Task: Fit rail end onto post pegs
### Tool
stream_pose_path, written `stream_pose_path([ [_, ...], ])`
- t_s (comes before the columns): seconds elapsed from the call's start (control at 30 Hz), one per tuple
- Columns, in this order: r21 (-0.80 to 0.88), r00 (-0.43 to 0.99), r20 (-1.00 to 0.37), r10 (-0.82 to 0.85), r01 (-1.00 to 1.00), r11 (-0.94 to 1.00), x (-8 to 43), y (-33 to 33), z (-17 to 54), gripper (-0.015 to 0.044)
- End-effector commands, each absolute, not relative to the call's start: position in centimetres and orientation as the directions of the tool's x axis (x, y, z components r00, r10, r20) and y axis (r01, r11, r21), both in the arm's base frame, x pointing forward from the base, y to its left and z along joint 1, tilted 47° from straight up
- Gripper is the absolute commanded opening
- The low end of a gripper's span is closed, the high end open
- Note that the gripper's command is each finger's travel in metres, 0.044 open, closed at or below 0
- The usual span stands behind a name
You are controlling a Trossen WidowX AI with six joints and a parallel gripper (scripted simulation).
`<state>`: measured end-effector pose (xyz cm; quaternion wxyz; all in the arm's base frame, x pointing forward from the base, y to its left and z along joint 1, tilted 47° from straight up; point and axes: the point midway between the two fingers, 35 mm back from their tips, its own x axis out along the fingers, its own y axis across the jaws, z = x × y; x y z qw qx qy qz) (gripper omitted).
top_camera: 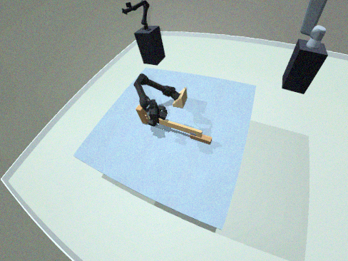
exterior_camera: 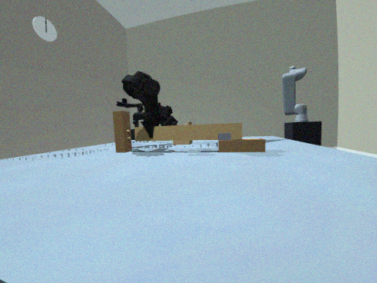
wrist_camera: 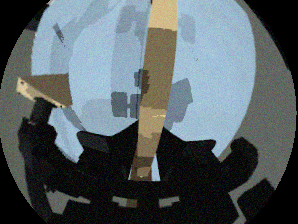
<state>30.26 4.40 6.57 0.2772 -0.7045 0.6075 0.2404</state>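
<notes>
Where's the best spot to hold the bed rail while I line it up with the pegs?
Near its post end, from above, fingers across the narrow width, as the gripper is shut on the rail now. That end needs steering toward the post; the far end sits at the footboard block.

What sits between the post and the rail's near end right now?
In the exterior view a small gap remains between post and rail; a peg juts into it.

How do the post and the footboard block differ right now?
The post stands upright and tall; the footboard block lies low and long on the mat. The post has pegs sticking out toward the rail; the block carries the rail's far end at a grey bracket. The claw grips the rail near the post, far from the block. Both are plain wood.
</notes>
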Motion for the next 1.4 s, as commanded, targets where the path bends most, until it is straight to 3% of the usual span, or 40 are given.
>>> stream_pose_path([
  [0.0, -0.099, 0.148, -0.681, -0.717, -0.989, -0.110, 30.25, 4.53, 6.44, 0.0000],
  [1.37, -0.099, 0.148, -0.681, -0.717, -0.989, -0.110, 30.20, 4.29, 6.70, 0.0000],
])
